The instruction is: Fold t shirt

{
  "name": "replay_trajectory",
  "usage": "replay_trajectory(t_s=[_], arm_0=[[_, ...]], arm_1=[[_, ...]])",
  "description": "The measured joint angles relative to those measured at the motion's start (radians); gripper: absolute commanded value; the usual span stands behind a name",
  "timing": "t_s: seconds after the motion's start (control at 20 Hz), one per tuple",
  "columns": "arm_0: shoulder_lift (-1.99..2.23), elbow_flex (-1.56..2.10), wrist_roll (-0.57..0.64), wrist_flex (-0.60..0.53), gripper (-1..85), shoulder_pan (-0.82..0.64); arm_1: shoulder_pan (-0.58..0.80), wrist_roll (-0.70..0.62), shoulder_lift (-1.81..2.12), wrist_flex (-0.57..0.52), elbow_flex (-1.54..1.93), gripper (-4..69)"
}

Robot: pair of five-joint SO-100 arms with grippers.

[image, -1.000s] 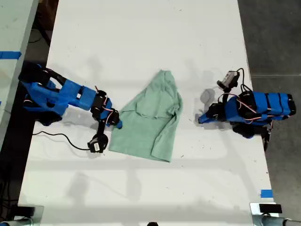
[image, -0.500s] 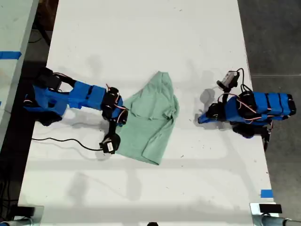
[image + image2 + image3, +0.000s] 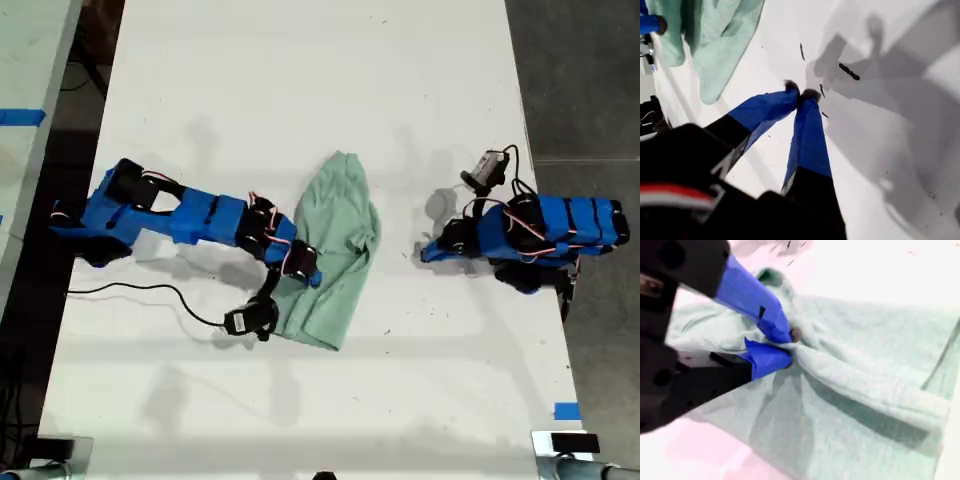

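The second hand is pinched closed on a fold of the t shirt, the pale green cloth bunched between its blue fingertips and lifted into a ridge running away from them. Beyond that pinch the rest of the shirt lies wrinkled on the white worktop, its far edge trailing toward the first hand. The first hand sits well apart from the shirt, its tips pressed together with nothing between them, resting low over bare worktop; in its own wrist view the cloth shows only in the distance ahead of the tips.
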Motion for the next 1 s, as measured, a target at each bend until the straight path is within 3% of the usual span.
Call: replay_trajectory(t_s=[0.1,0.3,0.4,0.6,0.75,1.0], arm_0=[[-0.003,0.0,0.048,-0.034,-0.1,0.014],[0.262,0.095,0.074,0.179,-0.2,-0.032],[0.568,0.249,0.074,0.207,-0.2,-0.083],[1.42,0.996,0.026,0.058,-0.2,-0.236],[2.057,1.601,-0.018,-0.002,-0.2,-0.245],[2.5,2.077,-0.063,-0.02,1.2,-0.267]], arm_1=[[0.0,0.0,0.0,0.0,0.0,2.2],[0.0,0.0,0.0,0.0,0.0,2.2],[0.0,0.0,0.0,0.0,0.0,2.2],[0.0,0.0,0.0,0.0,0.0,2.2],[0.0,0.0,0.0,0.0,0.0,2.2],[0.0,0.0,0.0,0.0,0.0,2.2]])
